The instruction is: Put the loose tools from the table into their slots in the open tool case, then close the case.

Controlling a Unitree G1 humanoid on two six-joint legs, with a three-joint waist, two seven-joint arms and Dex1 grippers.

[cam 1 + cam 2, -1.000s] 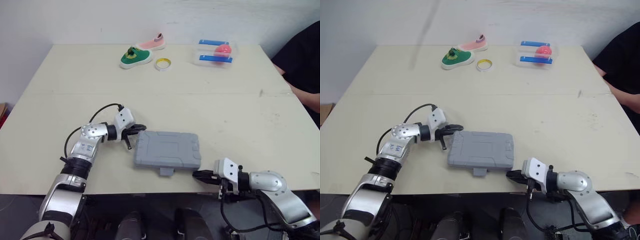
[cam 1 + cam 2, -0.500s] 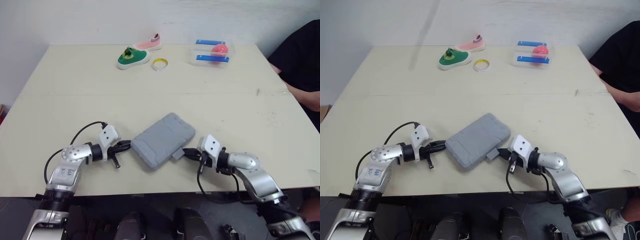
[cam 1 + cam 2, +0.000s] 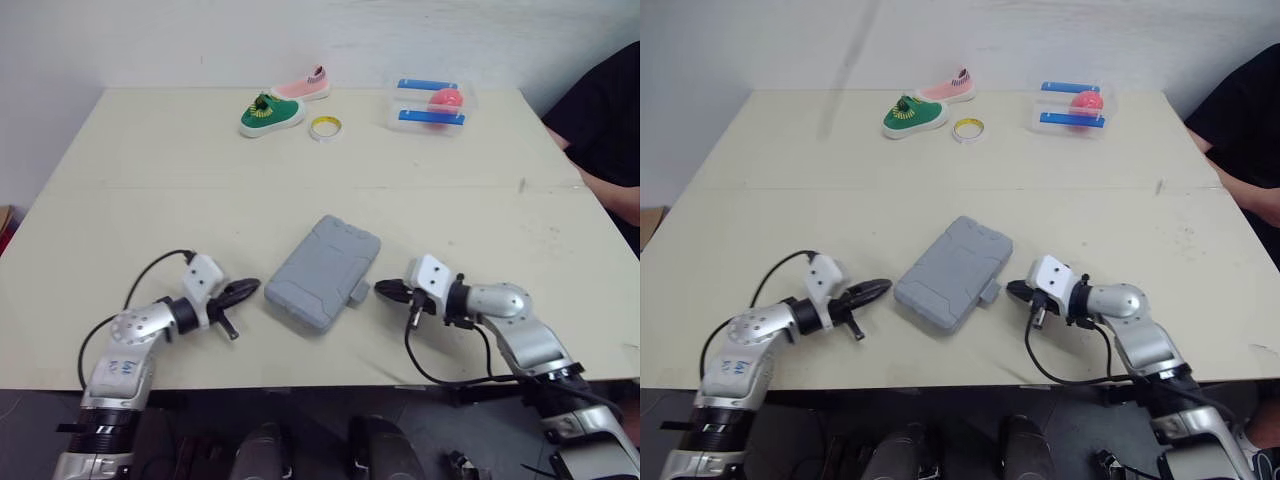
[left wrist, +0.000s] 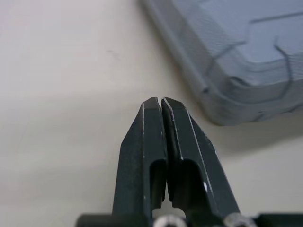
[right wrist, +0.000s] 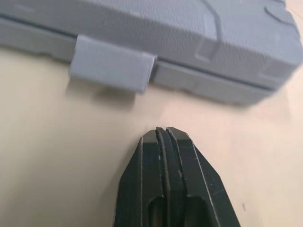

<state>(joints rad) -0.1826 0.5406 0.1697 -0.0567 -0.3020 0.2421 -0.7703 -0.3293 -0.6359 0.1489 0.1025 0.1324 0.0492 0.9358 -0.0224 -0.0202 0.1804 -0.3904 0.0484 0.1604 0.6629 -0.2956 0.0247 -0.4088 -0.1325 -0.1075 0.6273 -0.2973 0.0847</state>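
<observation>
- Black and pressed flat against each other, the two fingers of the left gripper [image 4: 158, 101] are closed with no gap and hold nothing. The tip sits low over the table, pointing at the case's near-left corner, just beside it but not touching.
- The right gripper [image 5: 161, 132] is also black, with its fingers closed together and empty. It points at the case's small rectangular grey latch tab [image 5: 111, 64], and a strip of bare table separates the two.
- The grey moulded-plastic tool case [image 3: 322, 272] lies flat between the two grippers near the front of the table with its lid down. It is turned at a slant, so its long side runs from near-left to far-right. The latch tab juts from the edge that faces the right gripper.
- The cream tabletop [image 3: 180, 200] is bare around the case.
- Well apart, along the far edge, sit a green slip-on shoe [image 3: 270, 114] and, just behind it, a pink slip-on shoe [image 3: 303, 88]. A yellow ring of tape [image 3: 325, 128] lies just to their right.
- Further right on that edge stands a clear plastic box with two blue strips [image 3: 428, 117], with a pink ball [image 3: 446, 98] inside it.
- A person's dark sleeve [image 3: 600, 110] and forearm [image 3: 615, 200] show at the table's right side.
</observation>
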